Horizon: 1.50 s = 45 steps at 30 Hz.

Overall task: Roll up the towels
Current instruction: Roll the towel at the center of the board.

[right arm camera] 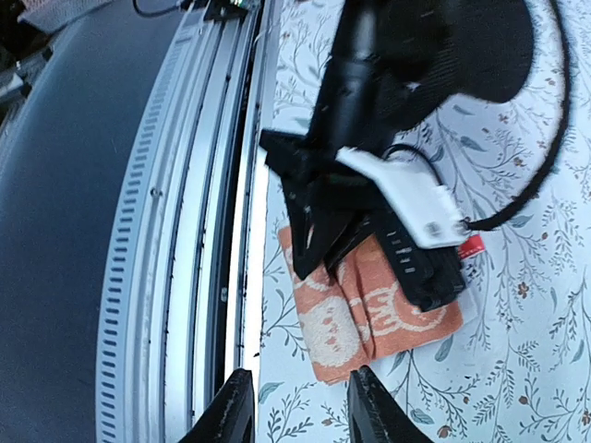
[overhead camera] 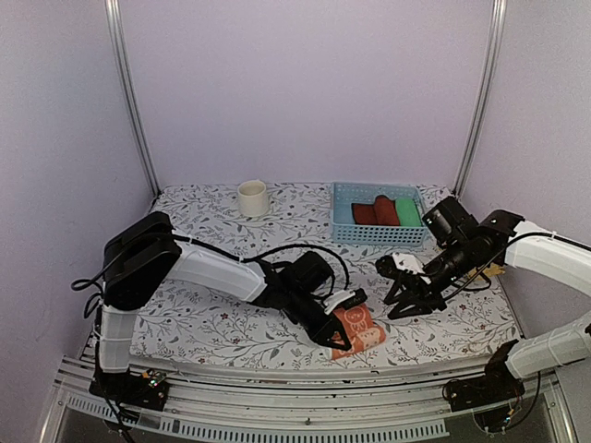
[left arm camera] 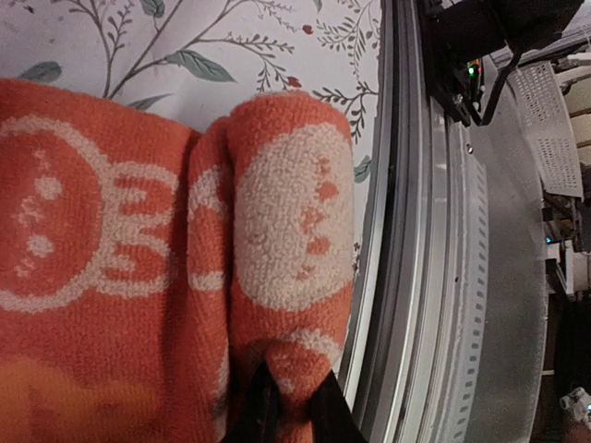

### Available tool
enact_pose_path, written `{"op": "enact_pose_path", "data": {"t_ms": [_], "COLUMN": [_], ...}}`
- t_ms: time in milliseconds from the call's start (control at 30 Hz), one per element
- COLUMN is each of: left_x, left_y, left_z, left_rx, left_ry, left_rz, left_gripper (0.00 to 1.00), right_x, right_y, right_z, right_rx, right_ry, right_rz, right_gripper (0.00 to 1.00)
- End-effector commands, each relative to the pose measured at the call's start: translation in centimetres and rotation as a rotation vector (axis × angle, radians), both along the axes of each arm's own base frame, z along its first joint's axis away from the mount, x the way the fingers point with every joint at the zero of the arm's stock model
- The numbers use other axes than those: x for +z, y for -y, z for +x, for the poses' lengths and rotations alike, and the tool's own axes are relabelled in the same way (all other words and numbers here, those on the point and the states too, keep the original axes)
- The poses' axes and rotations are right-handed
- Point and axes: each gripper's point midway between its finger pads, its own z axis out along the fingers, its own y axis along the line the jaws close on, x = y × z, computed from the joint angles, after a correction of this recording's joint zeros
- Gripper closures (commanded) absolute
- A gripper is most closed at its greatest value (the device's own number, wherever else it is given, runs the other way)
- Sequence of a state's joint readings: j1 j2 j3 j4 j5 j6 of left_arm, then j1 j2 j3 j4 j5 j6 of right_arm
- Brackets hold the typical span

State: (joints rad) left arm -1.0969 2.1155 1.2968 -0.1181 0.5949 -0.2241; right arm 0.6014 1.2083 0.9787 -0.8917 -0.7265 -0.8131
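At the near edge of the tabletop (overhead camera: 212, 305), the left pincer (left arm camera: 291, 415) pinches the rolled fold of the orange towel (overhead camera: 358, 332). To its right, the right pincer (right arm camera: 300, 411) hangs spread, clear of the cloth. Farther back, a blue basket (overhead camera: 343, 198) holds a red roll (overhead camera: 374, 212) and a green roll (overhead camera: 407, 212), with a white cup (overhead camera: 252, 198) to its left.

Nubby terry-cloth orange towel (left arm camera: 277, 212) lies on matt printed table cover (left arm camera: 231, 46) beside ribbed metal rail (left arm camera: 416, 277).

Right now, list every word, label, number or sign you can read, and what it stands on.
No readable text in any view.
Red tag on the left gripper: too small to read.
Orange towel: white printed shapes, no letters.
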Motion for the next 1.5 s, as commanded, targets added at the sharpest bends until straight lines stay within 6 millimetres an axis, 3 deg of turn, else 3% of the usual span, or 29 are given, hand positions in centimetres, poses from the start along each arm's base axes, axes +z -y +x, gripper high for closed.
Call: {"op": "enact_pose_path", "data": {"t_ms": [0,67,233,467,600,733,833,1000,1100,1233,1367,1467], "left_x": [-3.6,-3.7,-3.0,-3.8,-4.1,-3.7,-2.5,3.2,6.0,7.5,8.4,8.2], "left_y": [-2.5,-2.7,-2.7,-3.1,-3.2,-3.2,-3.6,-5.1,-6.5,-8.5,-9.4,-9.7], "left_z": [-1.5,-1.2,-1.2,-0.6,-0.7,-0.2,1.1,3.0,2.8,1.8,-1.1,-2.4], "left_rx": [0.063,0.083,0.104,0.129,0.133,0.135,0.167,0.293,0.357,0.428,0.41,0.378], "left_ry": [-0.35,-0.396,-0.458,-0.472,-0.478,-0.447,-0.333,-0.101,0.076,0.247,0.487,0.572], "left_rz": [0.098,0.085,0.051,0.067,0.076,0.068,0.049,-0.119,-0.202,-0.253,-0.235,-0.199], "left_gripper": [1.0,1.0,1.0,1.0,1.0,0.85,0.72,0.59,0.57,0.56,0.58,0.63], "right_x": [-5.0,-6.6,-10.4,-13.9,-16.2,-17.4,-17.0,-15.4,-15.8,-16.9,-17.7,-18.7], "right_y": [-0.3,-0.9,-2.4,-4.7,-4.5,-4.1,-3.7,-3.7,-3.7,-4.2,-4.4,-5.2], "right_z": [-0.3,-0.5,1.6,0.1,0.2,-0.5,-2.4,-5.5,-6.7,-6.3,-5.6,-4.3], "right_rx": [0.036,0.053,0.023,0.136,0.148,0.181,0.242,0.315,0.338,0.323,0.299,0.277], "right_ry": [0.105,0.158,0.297,0.325,0.324,0.3,0.207,0.005,-0.145,-0.349,-0.56,-0.636], "right_rz": [-0.152,-0.195,-0.299,-0.358,-0.416,-0.437,-0.436,-0.433,-0.469,-0.505,-0.516,-0.531], "right_gripper": [0.63,0.59,0.5,0.48,0.58,0.79,0.89,0.91,0.91,0.92,0.92,0.92]}}
